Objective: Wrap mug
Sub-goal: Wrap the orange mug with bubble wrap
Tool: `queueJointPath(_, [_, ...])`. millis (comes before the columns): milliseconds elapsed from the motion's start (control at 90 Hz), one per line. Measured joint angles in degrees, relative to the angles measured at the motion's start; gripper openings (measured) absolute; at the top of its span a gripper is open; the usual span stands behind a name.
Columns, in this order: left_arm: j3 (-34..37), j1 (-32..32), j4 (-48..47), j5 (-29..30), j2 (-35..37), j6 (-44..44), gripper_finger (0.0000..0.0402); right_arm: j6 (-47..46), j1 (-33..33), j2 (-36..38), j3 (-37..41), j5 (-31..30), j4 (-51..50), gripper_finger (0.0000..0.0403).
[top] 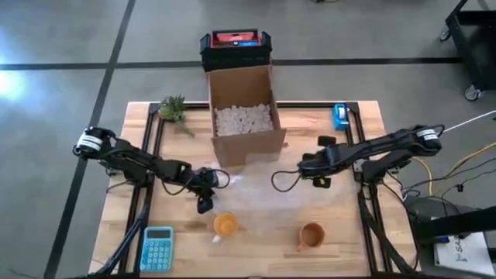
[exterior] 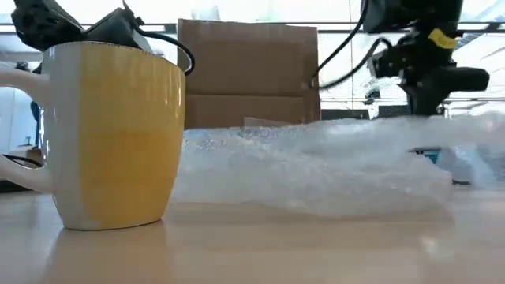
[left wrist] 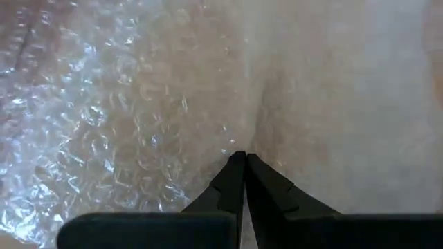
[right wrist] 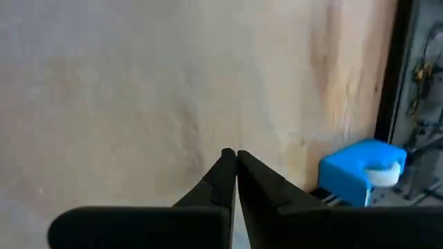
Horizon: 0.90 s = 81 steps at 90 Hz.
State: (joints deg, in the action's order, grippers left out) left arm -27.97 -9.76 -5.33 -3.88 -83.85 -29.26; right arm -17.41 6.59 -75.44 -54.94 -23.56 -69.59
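Yellow mug [exterior: 110,134] is standing upright on the desk [top: 349,240], nearest the low camera, just beside the bubble wrap [top: 263,198] (a brown mug [top: 311,235] is sitting apart). Left gripper [left wrist: 239,158] and right gripper [right wrist: 230,153] are both showing fingers together, the left over the sheet, the right holding nothing. Judged step: spreading the wrap; next, placing a mug onto it

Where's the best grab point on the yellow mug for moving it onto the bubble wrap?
Probably the rim of the yellow ceramic mug, from straight above: it stands upright with its mouth open, beside the clear bubble wrap sheet's edge. Pinch the wall opposite the white handle. The left end effector is nearest, just behind the mug; the right end effector is farther off.
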Motion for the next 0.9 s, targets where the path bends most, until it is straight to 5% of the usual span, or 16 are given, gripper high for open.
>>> queueJointPath(289, [0.17, 0.07, -6.02, 2.48, 13.3, -0.78, 0.0, 2.39, 0.02, 7.94, 3.24, 0.39, 24.02, 0.0])
queueJointPath(400, [0.37, 0.07, -8.38, 4.42, 18.52, -2.67, 0.0, 8.43, 0.0, 7.53, 5.97, 5.64, 37.11, 0.0])
queueJointPath(622, [0.46, 0.1, -7.65, 4.02, 25.38, -1.49, 0.0, 11.06, 0.02, -1.4, 9.14, 11.78, 55.45, 0.0])
queueJointPath(900, [2.05, 0.11, -1.31, 9.01, 23.16, -1.7, 0.0, 9.49, 0.05, -15.47, 6.88, 21.86, 59.87, 0.0])
